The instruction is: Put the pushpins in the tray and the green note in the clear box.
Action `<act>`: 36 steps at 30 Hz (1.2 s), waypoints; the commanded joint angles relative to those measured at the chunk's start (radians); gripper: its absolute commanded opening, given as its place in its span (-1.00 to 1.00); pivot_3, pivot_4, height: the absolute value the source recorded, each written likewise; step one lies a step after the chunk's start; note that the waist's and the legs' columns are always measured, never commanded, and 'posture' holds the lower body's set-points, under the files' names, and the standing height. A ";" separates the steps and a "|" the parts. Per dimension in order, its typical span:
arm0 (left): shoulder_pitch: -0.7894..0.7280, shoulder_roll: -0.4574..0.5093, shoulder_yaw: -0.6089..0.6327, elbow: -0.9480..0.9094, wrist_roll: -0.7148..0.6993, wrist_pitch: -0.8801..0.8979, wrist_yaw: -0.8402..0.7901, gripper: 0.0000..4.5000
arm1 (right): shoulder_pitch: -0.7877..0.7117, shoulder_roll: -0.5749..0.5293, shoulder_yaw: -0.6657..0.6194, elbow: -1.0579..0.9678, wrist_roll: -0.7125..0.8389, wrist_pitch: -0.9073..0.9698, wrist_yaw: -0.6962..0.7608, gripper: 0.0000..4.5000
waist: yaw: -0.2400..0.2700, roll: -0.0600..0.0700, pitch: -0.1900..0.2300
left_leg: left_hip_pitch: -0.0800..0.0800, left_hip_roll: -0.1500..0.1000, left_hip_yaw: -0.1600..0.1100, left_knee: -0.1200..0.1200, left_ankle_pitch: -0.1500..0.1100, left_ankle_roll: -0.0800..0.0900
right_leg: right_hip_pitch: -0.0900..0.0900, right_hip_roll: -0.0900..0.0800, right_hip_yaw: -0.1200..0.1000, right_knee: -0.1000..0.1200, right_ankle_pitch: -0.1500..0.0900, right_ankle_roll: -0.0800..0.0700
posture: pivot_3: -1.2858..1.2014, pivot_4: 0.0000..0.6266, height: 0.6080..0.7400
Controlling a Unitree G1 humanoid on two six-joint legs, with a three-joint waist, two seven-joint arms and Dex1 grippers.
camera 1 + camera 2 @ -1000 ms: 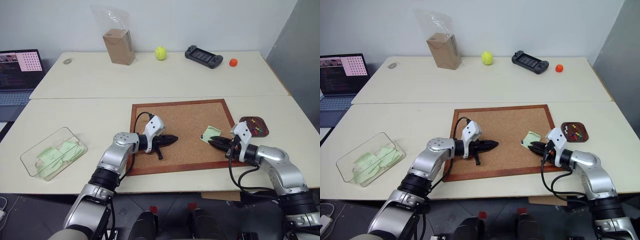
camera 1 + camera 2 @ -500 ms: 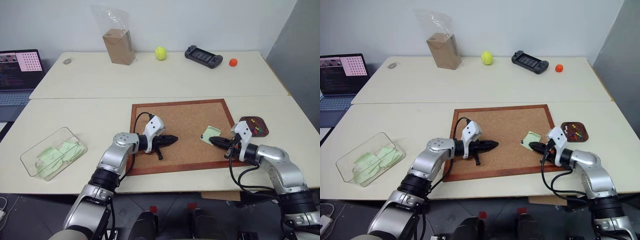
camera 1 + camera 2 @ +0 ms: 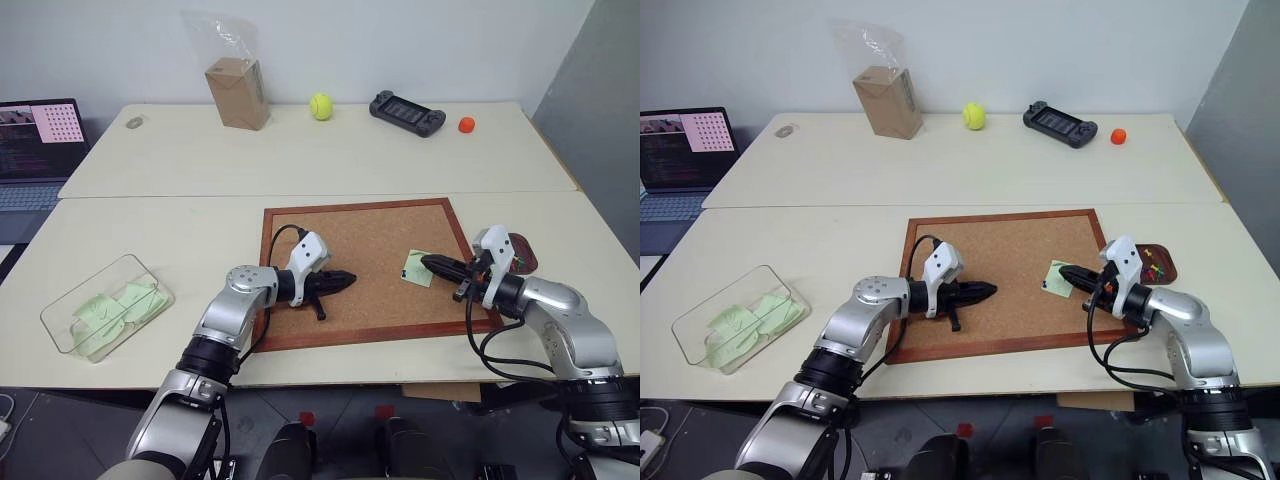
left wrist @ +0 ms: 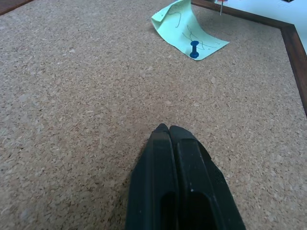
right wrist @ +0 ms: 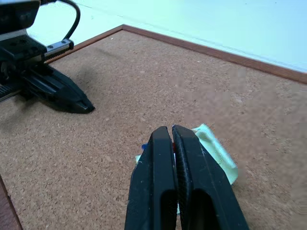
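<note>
Green note (image 4: pixel 188 29), thin and light paper with one curled edge, lies near the right side of the corkboard (image 3: pixel 330 232) under a small blue pushpin (image 4: pixel 194 49), so both grippers, left gripper (image 3: pixel 347 280) and right gripper (image 3: pixel 428 262), jaws pressed together and the left pair empty, should probably pinch the slippery pin head first, then the lifted edge.

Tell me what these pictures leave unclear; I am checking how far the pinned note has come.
- Right gripper: shut; whether it holds a pin is hidden between the fingers.
- Note: a blue pin stands on it; a second pin cannot be made out.
- Tray: partly behind the right arm; its pins too small to count.
- Left gripper: shut, nothing seen in it.
</note>
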 commanded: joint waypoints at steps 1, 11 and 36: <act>0.027 0.008 -0.035 0.003 0.016 0.015 -0.017 -1.00 | -0.032 -0.005 -0.101 -0.030 0.031 0.012 -0.084 -0.99 | 0.000 0.000 0.000 | 0.000 0.000 0.000 0.000 0.000 0.000 | 0.000 0.000 0.000 0.000 0.000 0.000 | 0.03 -0.52 1.00; 0.025 0.008 -0.039 0.005 0.019 0.010 -0.022 -1.00 | -0.140 -0.039 -0.250 0.209 -0.071 0.019 -0.380 -0.99 | 0.000 0.000 0.000 | 0.000 0.000 0.001 0.000 0.000 0.000 | 0.000 0.000 0.001 0.000 0.000 0.000 | 0.03 -0.52 1.00; 0.034 0.011 -0.041 -0.014 0.015 0.017 -0.021 -1.00 | -0.154 -0.038 -0.216 0.331 -0.104 0.061 -0.406 -0.40 | -0.001 0.001 0.000 | 0.000 0.000 0.002 0.000 0.000 0.000 | 0.000 0.000 0.002 0.000 0.000 0.000 | 0.03 -0.52 1.00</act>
